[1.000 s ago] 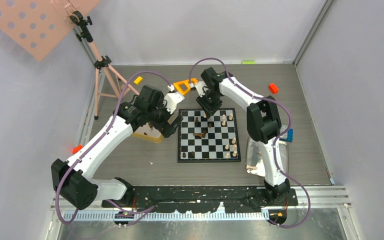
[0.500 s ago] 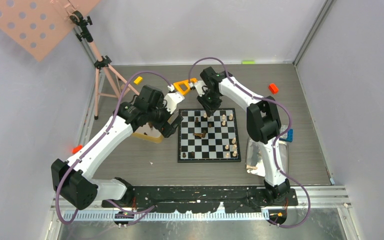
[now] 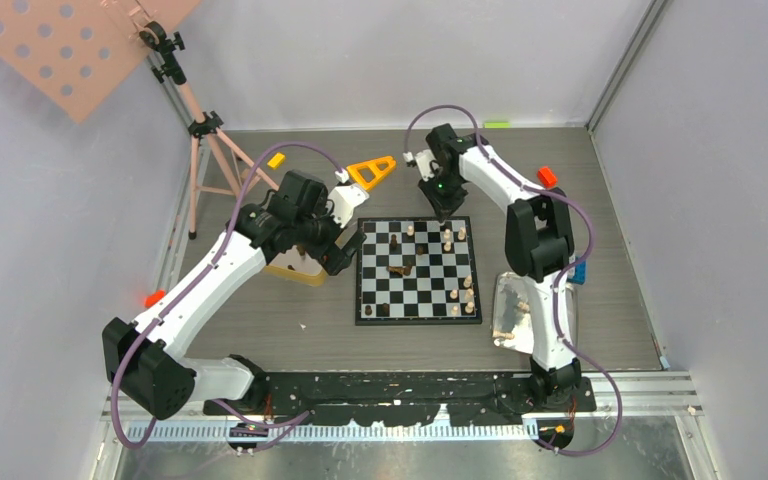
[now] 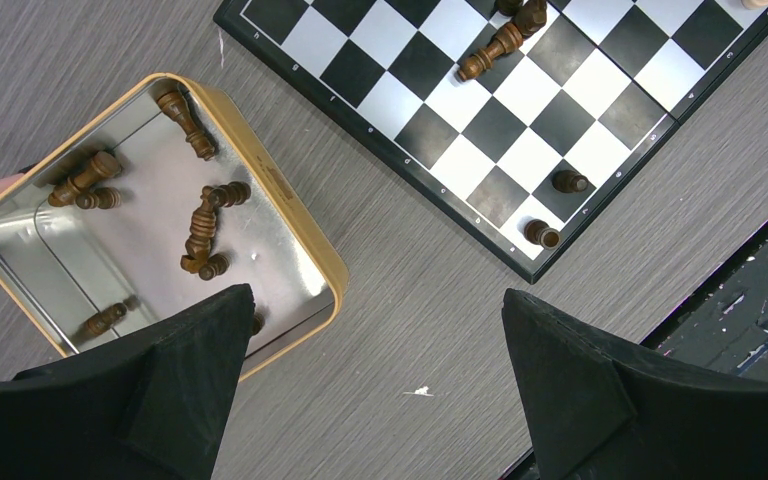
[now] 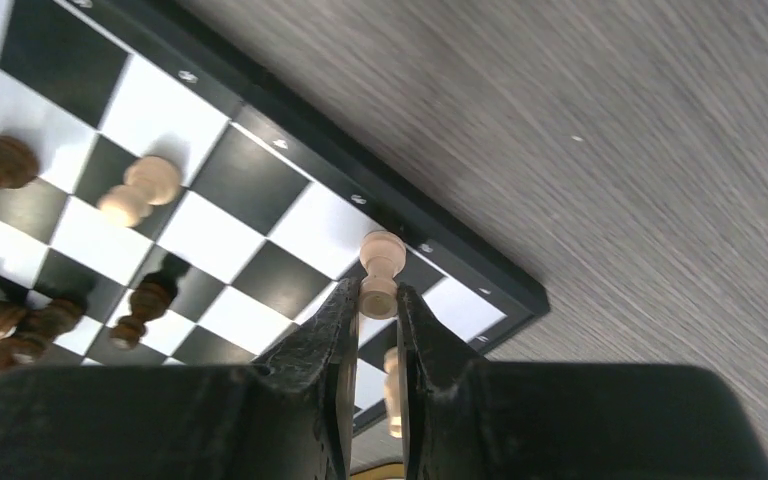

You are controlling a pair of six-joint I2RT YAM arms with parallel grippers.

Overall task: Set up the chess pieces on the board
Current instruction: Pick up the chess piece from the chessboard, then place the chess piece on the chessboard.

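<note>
The board (image 3: 420,300) lies in the middle of the table. My right gripper (image 3: 444,205) hangs over its far edge, shut on a pale pawn (image 5: 381,272) held by its head between the fingertips (image 5: 372,292), above the squares (image 5: 230,170) near a corner. Pale chess pieces (image 3: 465,290) stand along the board's right side. Dark ones (image 3: 402,268) lie toppled near its centre. My left gripper (image 4: 375,300) is open over bare table between the board (image 4: 520,130) and a gold tin (image 4: 310,230). Several dark pieces (image 4: 205,225) lie in the tin.
An orange triangular frame (image 3: 370,172) lies beyond the board's far left corner. A silver tray (image 3: 505,310) sits right of the board, under the right arm. A tripod (image 3: 205,150) stands at the back left. Small orange (image 3: 546,176), yellow (image 3: 276,160) and blue (image 3: 579,270) blocks are scattered around.
My right gripper closed on the pale pawn, then swung right and away from the board's far middle to its far edge. The left arm has not moved.
</note>
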